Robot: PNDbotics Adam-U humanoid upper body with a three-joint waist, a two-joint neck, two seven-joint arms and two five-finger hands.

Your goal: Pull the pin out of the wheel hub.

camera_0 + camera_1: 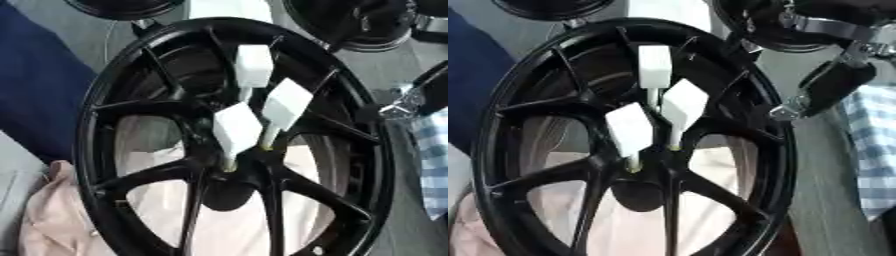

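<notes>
A black spoked wheel (105,100) fills both views, its hub (229,190) low in the middle. Three white pins with blocky heads stick out of the hub area: one on top (254,65), one on the right (287,103), one lower left (236,127). Each has a thin pale stem going down into the hub. My right hand (833,85) shows as a black part with silver joints beside the wheel's right rim, apart from the pins. Its fingers cannot be made out. No left hand shows in either view.
Two more black wheels lie at the top, one left (122,7) and one right (350,25). A dark blue cloth (35,85) is on the left and a pink cloth (52,220) lies under the wheel. A blue checked cloth (433,160) is on the right.
</notes>
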